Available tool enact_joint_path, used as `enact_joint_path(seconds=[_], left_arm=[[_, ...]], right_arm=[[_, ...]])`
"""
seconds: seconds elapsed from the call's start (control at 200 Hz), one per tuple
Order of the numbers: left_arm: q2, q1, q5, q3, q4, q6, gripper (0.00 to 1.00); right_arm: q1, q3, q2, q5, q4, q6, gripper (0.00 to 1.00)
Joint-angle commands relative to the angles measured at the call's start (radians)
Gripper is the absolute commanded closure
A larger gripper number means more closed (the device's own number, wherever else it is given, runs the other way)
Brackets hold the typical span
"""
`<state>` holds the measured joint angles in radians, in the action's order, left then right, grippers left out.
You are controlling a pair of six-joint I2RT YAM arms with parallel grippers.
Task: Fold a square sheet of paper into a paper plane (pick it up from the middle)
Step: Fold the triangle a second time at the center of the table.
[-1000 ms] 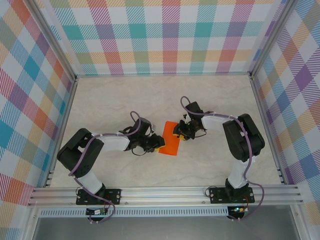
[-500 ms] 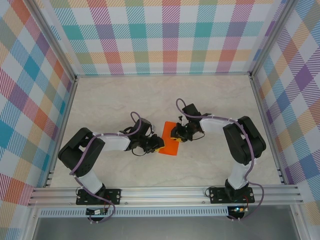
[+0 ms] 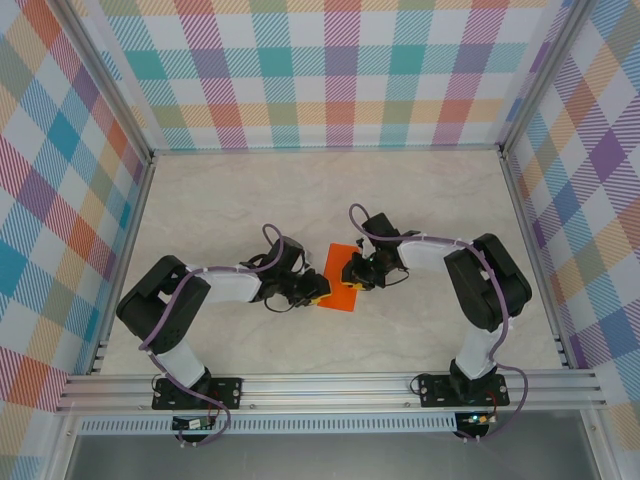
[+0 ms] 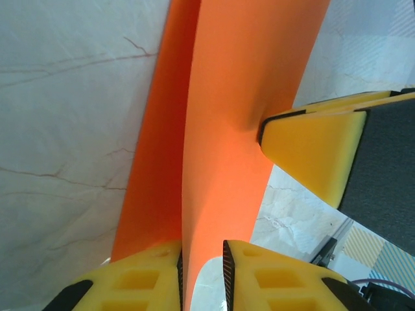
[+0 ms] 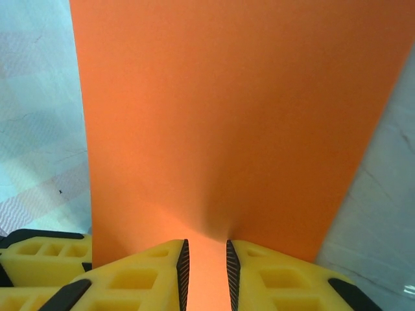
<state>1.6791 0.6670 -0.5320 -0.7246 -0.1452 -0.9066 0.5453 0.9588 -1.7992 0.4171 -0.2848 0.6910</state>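
The square sheet of paper [image 3: 340, 296] is bright orange and lies mid-table between my two arms, folded into a narrow strip. In the left wrist view a raised flap of the paper [image 4: 246, 78] runs down between my left gripper's [image 4: 202, 253] yellow fingers, which stand slightly open around it. A yellow finger [image 4: 311, 155] of the right gripper dents the flap's far edge. In the right wrist view the paper [image 5: 227, 110] puckers into a ridge where my right gripper [image 5: 204, 249] presses on it. From above, the left gripper [image 3: 317, 291] and right gripper [image 3: 356, 272] flank the strip.
The pale marbled tabletop [image 3: 250, 200] is fenced by aluminium rails [image 3: 320, 385] and checked walls [image 3: 320, 70]. Both forearms lie low over the table, elbows out to the sides, with purple cables looping above the wrists.
The right gripper slid left and slightly back over the paper while its jaws narrowed. The orange strip looks much the same from above. The left gripper stayed at the paper's left edge.
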Motion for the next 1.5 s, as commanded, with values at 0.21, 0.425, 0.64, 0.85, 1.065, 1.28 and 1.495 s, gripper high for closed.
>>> enact_joint_path(seconds=[0.21, 0.425, 0.64, 0.85, 1.065, 1.28, 1.495], left_arm=[[-0.029, 0.023, -0.046, -0.028, -0.124, -0.037, 0.73], [-0.007, 0.023, -0.042, -0.033, -0.166, -0.049, 0.71], [0.018, 0.023, -0.045, -0.045, -0.195, -0.063, 0.67], [0.042, 0.023, -0.047, -0.062, -0.22, -0.074, 0.61], [0.05, 0.023, -0.041, -0.066, -0.231, -0.074, 0.54], [0.063, 0.023, -0.033, -0.068, -0.239, -0.077, 0.52], [0.076, 0.023, -0.026, -0.071, -0.24, -0.075, 0.54]], right_arm=[[0.001, -0.004, -0.01, -0.032, -0.047, -0.016, 0.8], [0.001, 0.017, 0.009, -0.027, -0.048, -0.012, 0.87], [0.001, 0.006, -0.003, -0.006, -0.032, -0.004, 0.9], [-0.001, 0.008, 0.004, -0.005, -0.041, -0.007, 0.9], [-0.005, 0.014, 0.021, -0.005, -0.051, -0.01, 0.86], [-0.017, 0.008, 0.069, -0.006, -0.057, -0.001, 0.83], [-0.053, -0.055, 0.174, -0.025, -0.044, 0.022, 0.73]])
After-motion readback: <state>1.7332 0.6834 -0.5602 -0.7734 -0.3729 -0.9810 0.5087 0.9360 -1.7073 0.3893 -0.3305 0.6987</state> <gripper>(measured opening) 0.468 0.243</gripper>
